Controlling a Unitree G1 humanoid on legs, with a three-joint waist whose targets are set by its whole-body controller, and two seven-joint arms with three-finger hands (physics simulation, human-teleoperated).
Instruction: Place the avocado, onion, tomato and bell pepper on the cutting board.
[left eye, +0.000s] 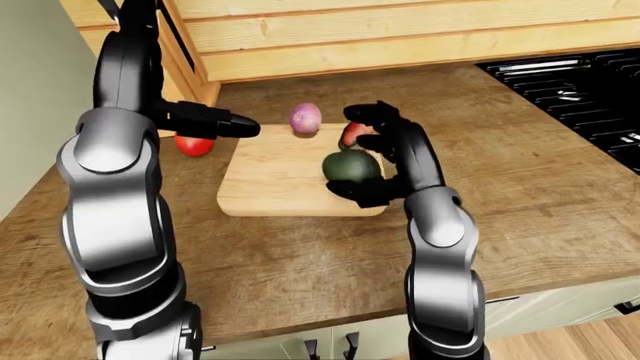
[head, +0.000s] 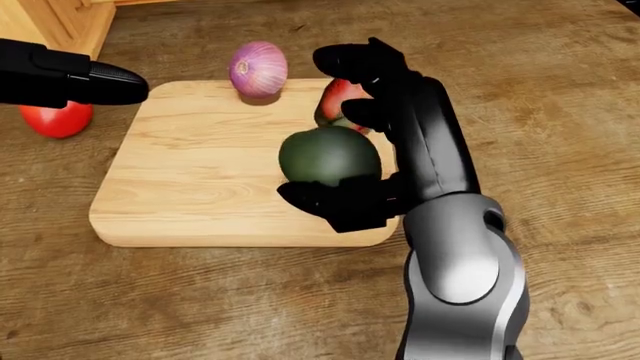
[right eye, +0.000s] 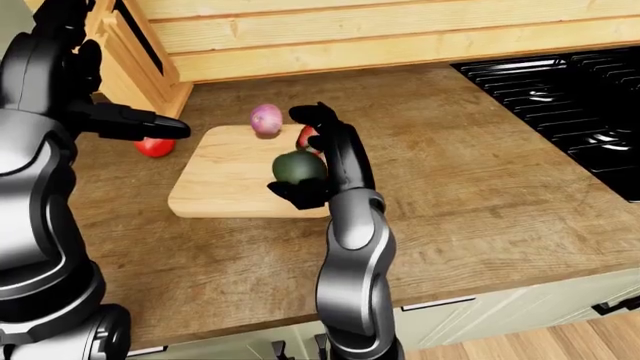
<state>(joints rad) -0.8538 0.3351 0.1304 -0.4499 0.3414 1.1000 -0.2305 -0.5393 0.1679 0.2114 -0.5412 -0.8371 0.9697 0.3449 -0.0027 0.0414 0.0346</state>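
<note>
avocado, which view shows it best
The head view: the avocado fills the middle of the picture, over the cutting board, with the right robot hand curled round it. The two eye views show it smaller, partly hidden by the fingers.

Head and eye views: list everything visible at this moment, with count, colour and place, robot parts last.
Board: one, light wood, on the counter at centre of the head view.
Avocado: one, dark green, over the board's right part, between the right hand's fingers.
Onion: one, purple, at the board's top edge.
Pepper: one, red with some green, mostly hidden behind the right hand.
Tomato: one, red, on the counter left of the board.
Counter: one, brown wood.
Stove: one, black, at right of the right-eye view.
Left hand: black, above the tomato; fingers unclear.
Right hand: black, fingers around the avocado.
</note>
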